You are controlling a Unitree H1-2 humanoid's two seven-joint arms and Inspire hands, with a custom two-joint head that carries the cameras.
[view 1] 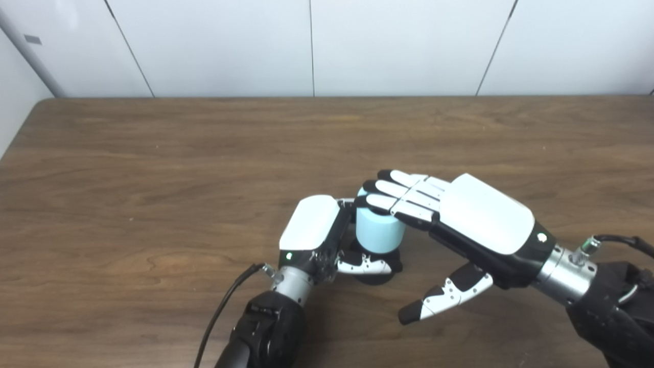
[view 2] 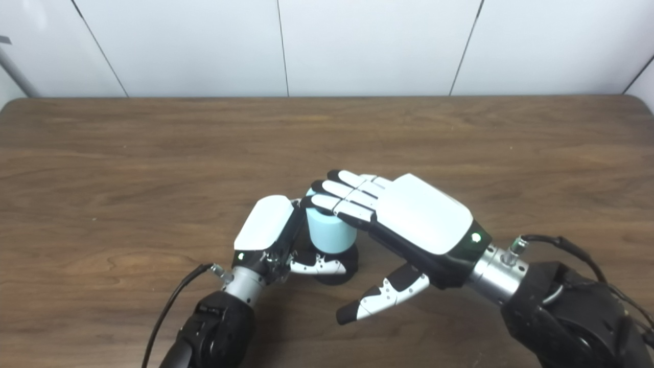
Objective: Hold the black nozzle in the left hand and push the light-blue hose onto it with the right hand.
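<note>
Hose stands on the black nozzle at desk centre; left hand fingers clasp the nozzle, right hand fingers lie flat, extended on top. Off-centre pressing could tip it toward 9 o'clock.

Two hands, left hand and right hand, each with a glossy white back plate over a black frame and a small green light near the wrist. White fingers with black tips and black pads, small screws along the thumbs. Silver metal wrists, black forearms, black cables plugged in beside the wrists.
</note>
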